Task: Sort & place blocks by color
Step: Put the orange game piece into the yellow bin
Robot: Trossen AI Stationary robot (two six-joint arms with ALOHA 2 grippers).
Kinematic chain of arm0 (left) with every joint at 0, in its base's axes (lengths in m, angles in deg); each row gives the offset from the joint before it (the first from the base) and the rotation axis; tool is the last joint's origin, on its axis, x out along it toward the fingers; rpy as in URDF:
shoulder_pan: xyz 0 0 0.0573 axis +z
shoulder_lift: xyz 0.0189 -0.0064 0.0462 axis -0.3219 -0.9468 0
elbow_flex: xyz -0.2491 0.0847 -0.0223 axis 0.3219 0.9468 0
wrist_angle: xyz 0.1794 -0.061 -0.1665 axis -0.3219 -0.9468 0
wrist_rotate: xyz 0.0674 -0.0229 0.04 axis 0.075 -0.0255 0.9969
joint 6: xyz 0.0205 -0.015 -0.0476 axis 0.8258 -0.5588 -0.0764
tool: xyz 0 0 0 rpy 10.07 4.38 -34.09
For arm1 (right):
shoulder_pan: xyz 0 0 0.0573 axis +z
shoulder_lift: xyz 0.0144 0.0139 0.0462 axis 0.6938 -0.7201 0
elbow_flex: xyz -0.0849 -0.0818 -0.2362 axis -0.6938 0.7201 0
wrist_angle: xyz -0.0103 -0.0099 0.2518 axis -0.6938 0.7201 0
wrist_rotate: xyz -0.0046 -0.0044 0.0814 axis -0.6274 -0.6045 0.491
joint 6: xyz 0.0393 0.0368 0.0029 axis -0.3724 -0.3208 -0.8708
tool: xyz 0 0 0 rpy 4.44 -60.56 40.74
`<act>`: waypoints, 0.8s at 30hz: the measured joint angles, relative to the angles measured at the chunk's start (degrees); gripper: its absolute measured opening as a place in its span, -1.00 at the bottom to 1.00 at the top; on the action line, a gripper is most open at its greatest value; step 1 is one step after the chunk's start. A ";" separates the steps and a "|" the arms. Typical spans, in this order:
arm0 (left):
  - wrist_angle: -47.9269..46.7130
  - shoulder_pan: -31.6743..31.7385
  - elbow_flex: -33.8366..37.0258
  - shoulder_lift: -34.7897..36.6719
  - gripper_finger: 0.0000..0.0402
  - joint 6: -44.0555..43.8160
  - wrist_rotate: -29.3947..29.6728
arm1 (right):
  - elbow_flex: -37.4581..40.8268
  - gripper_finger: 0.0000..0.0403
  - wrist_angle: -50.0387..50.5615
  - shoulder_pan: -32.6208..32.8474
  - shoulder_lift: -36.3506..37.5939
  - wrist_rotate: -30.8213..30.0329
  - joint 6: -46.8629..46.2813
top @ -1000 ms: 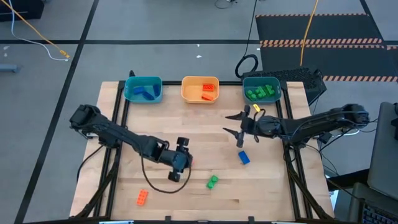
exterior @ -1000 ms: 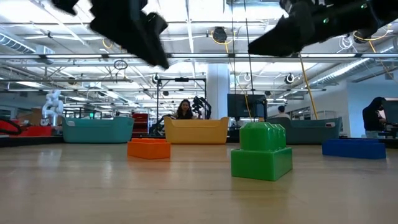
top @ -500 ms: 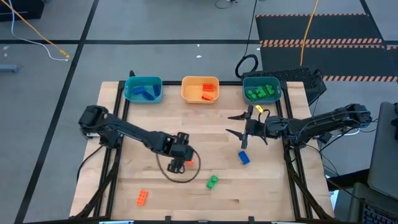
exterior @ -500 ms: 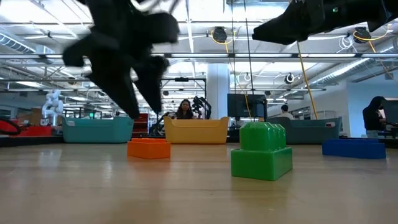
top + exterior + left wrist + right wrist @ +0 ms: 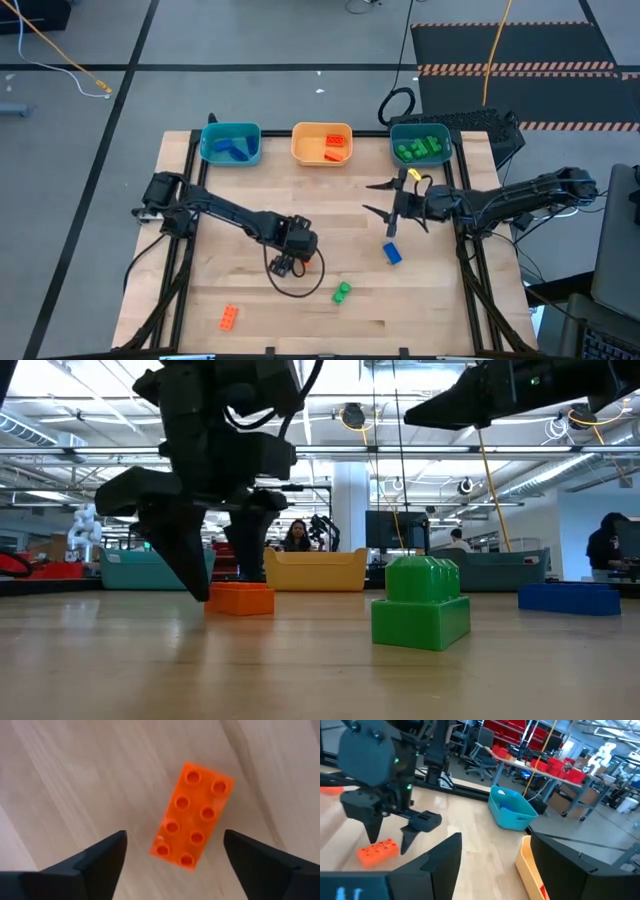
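since a moment ago my left pincer (image 5: 285,267) has moved toward the middle of the surface (image 5: 330,200) and has come down over an orange-red block (image 5: 192,815); the right one has risen a little. my left fingers (image 5: 102,857) are spread wide, one on each side of this block, and they do not touch it. the block lies flat with its studs up.

nearest to the front edge lies a second orange-red block (image 5: 229,318), alone at the left. a green block (image 5: 341,292) stands a bit farther in, just right of my left pincer. a blue block (image 5: 392,253) lies more to the right.

above the blue block hangs my right pincer (image 5: 381,199), spread open and holding nothing.

at the far edge stand three trays: a teal tray (image 5: 230,145) with blue blocks, an orange tray (image 5: 322,144) with orange-red blocks, and a second teal tray (image 5: 421,143) with green blocks.
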 joint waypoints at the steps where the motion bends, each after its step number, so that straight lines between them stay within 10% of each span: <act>1: -0.10 0.02 0.02 0.00 0.59 0.43 0.01 | 0.00 0.15 0.19 -0.30 0.00 0.02 -0.27; 13: 2.74 0.16 -0.18 -1.82 -0.37 0.88 -2.32 | 0.00 0.15 10.66 -0.57 0.02 0.30 -11.23; 24: 1.63 3.70 -1.27 2.52 -0.37 -2.23 3.41 | 0.04 0.15 11.86 1.13 0.02 0.34 -12.71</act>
